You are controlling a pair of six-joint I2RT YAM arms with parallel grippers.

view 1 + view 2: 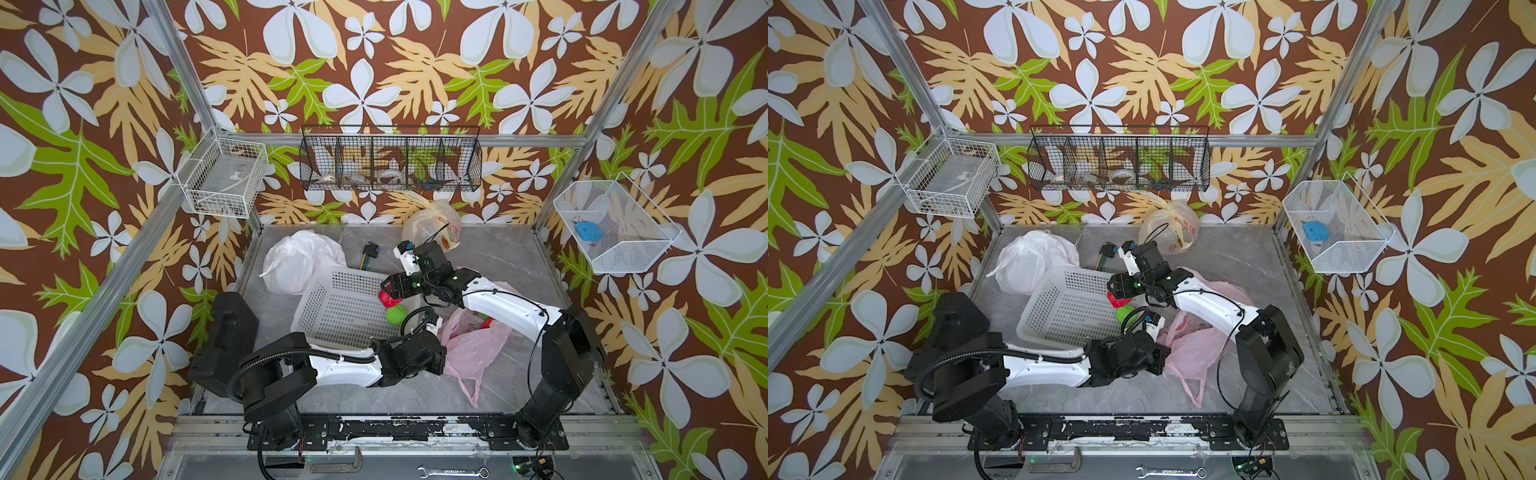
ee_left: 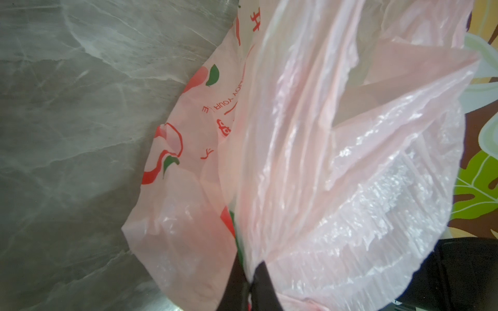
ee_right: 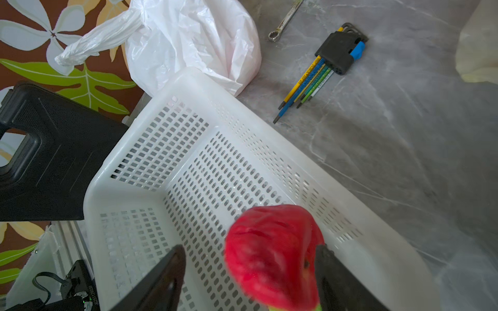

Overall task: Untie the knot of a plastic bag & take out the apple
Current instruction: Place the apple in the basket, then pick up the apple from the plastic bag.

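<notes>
One apple (image 3: 272,250) lies between the right hand's (image 3: 250,253) parted fingers (image 3: 168,277).

The apple (image 3: 272,253) was smeared by blur in the right wrist view and cut off by the frame's edge, as were the fingers of the right gripper (image 3: 249,250) on either side of it. Whether the finger close against it actually touched could not be told. The left gripper (image 2: 249,269) showed only its dark tips at the frame's edge, and the pink bag (image 2: 310,161) hid whatever lay inside it. In both top views each gripper's jaws were hidden beneath its wrist. The items in the black wire basket (image 1: 390,160) were too small to identify.
</notes>
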